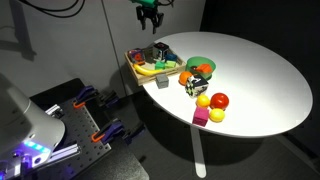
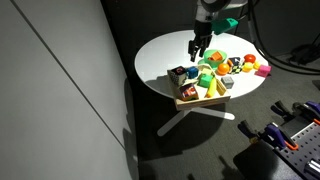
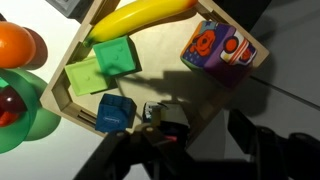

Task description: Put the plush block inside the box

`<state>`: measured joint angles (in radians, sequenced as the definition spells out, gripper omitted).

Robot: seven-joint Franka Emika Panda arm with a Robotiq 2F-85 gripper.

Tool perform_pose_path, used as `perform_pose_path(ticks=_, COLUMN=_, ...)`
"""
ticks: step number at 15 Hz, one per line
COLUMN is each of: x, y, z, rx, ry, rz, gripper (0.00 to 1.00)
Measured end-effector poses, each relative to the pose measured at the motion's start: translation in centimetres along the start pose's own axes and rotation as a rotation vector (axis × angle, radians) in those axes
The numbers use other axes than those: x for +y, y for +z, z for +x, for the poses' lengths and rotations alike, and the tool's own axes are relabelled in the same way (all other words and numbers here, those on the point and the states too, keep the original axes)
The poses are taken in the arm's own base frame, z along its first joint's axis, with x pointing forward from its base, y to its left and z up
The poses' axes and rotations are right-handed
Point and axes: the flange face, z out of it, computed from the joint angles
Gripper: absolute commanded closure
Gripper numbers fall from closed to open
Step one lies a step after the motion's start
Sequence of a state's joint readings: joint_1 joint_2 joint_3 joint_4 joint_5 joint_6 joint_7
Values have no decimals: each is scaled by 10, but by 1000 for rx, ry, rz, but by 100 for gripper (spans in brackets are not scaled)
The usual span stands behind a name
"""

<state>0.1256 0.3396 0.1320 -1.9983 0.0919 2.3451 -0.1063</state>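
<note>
The plush block (image 3: 220,48) shows a red face and a purple face with a red flower. It lies inside the tan box (image 3: 72,50), tight in one corner against the low walls. It also shows in both exterior views (image 1: 158,52) (image 2: 178,74). The box (image 1: 134,58) (image 2: 205,101) also holds a yellow banana (image 3: 150,14), two green blocks (image 3: 113,55) and a blue block (image 3: 115,112). My gripper (image 3: 200,135) hangs open and empty well above the box (image 1: 148,15) (image 2: 197,48), touching nothing.
A green bowl (image 1: 200,64) (image 3: 22,118) and an orange ball (image 3: 15,45) stand beside the box. A dark cube with white marks (image 1: 197,82), yellow and red balls (image 1: 219,100) and a magenta cube (image 1: 200,117) lie near the round table's edge (image 1: 260,128).
</note>
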Motion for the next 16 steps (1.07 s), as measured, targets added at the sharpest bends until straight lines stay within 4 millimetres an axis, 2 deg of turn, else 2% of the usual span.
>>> perform_pose_path(ticks=9, x=51, y=-9, z=-4, rx=9, ry=104, rz=-24, gripper=0)
perform_pose_path(ticks=16, x=81, y=-23, z=-21, rx=-89, ry=134, rz=-81, gripper=0)
